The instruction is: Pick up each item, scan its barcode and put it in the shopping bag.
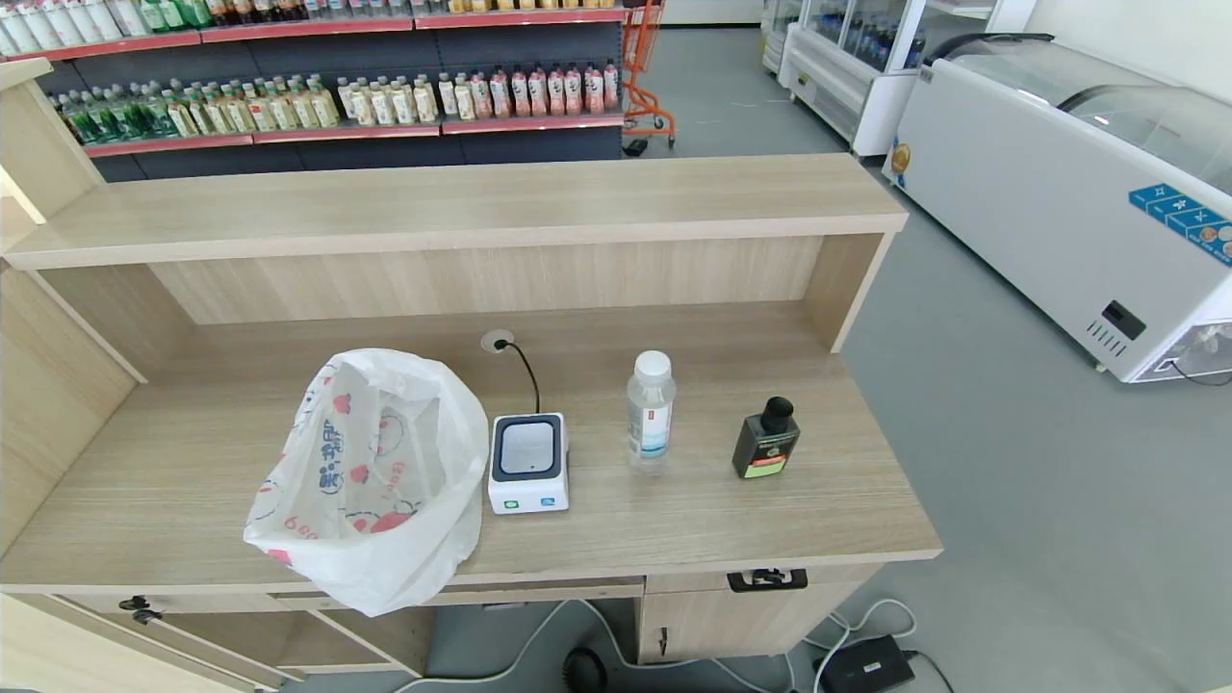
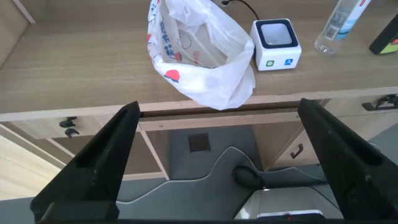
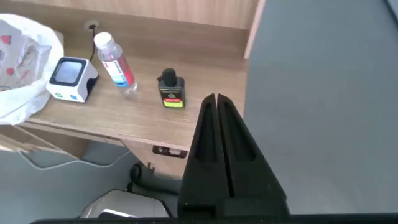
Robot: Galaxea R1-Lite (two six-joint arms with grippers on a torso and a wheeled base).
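Bag [image 1: 375, 472] gapes beside scanner [image 1: 527, 462] for drop-ins; water bottle [image 1: 651, 409], dark bottle [image 1: 767, 440] stand ready; left gripper [image 2: 217, 118] wide, right gripper [image 3: 216, 102] closed empty.

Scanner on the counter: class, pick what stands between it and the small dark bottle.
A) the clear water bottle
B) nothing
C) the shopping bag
A: the clear water bottle stands upright between the scanner and the small dark bottle; the shopping bag sits on the scanner's other side.
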